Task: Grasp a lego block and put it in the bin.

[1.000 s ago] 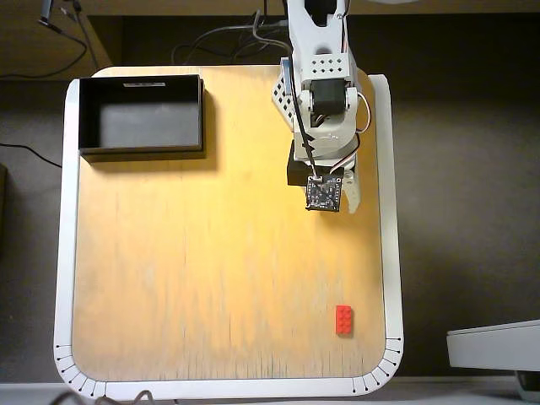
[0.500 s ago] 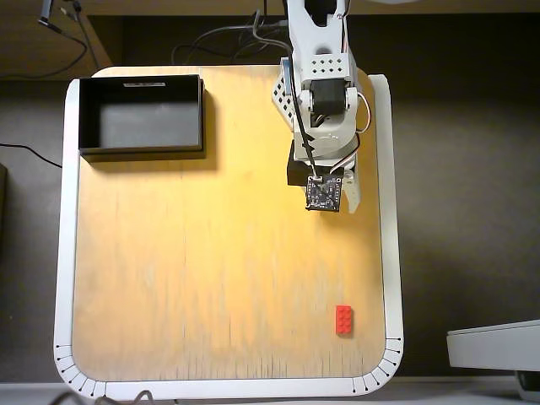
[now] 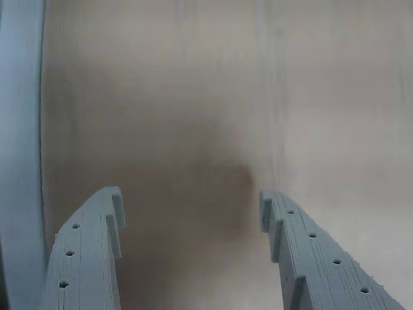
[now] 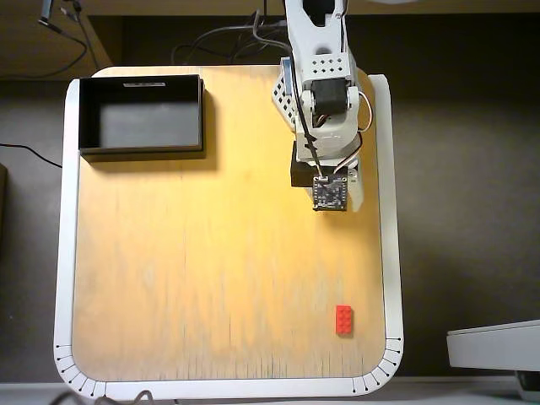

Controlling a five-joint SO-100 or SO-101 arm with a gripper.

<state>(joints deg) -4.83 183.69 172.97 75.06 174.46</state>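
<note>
In the overhead view the red lego block [image 4: 344,320] lies flat on the wooden tabletop [image 4: 211,270], near the lower right corner as that view shows it. The tool [image 4: 348,196] hangs over the upper right part of the board, well apart from the block. The block sits almost straight down the picture from the tool, only slightly off that line, so the coming reach looks like a nearly straight extension outward from the arm's base. The brick's long axis runs up and down the picture, roughly in line with that reach, so I judge the jaws should straddle its short width.

The wrist view shows the tool [image 3: 190,210] with its two pale fingers partly open and nothing between them, only bare wood below; the block is not in that view.

The black bin [image 4: 142,152] stands at the upper left corner, far across the board from both tool and block.
</note>
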